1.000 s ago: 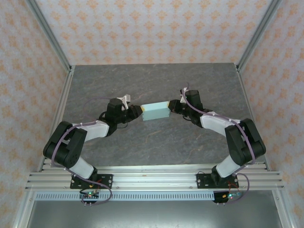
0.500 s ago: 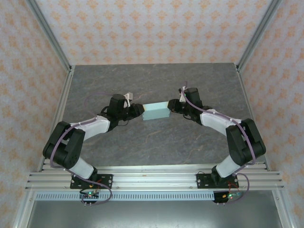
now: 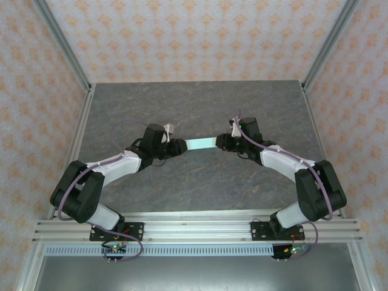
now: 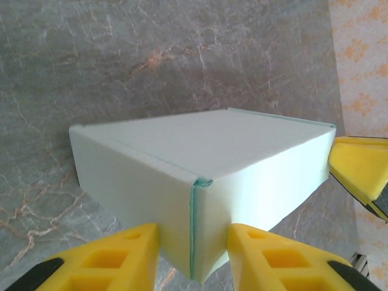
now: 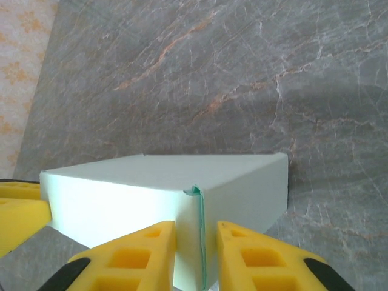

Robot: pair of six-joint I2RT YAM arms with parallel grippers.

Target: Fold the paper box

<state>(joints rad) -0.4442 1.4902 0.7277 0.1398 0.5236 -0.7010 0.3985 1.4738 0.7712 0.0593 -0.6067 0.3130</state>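
**Task status: folding stage**

1. The paper box (image 3: 200,143) is standing as a closed rectangular body. In both wrist views its visible faces are meeting in clean creases, and a darker green seam line is running down each near corner. No loose flap is showing. The underside and the far faces are hidden, so closure there cannot be confirmed.

2. The box is lying over the middle of the table (image 3: 200,103), spanning the gap between the two arms. The overhead view is showing it as a narrow pale strip. Whether it is resting on the table or being carried just above it cannot be told.

3. The left end effector (image 3: 181,146) is holding the box's left end at a narrow setting. Its yellow fingers (image 4: 121,257) are bearing on the two faces that meet at the corner seam.

4. The right end effector (image 3: 220,142) is holding the opposite end in the same manner. Its fingers (image 5: 260,257) are straddling the seam there, with little spread between them.

5. Assessment: the folding work is appearing essentially complete. What is probably outstanding is a check that the end closures are staying shut, then freeing the box on the table and drawing both arms clear.
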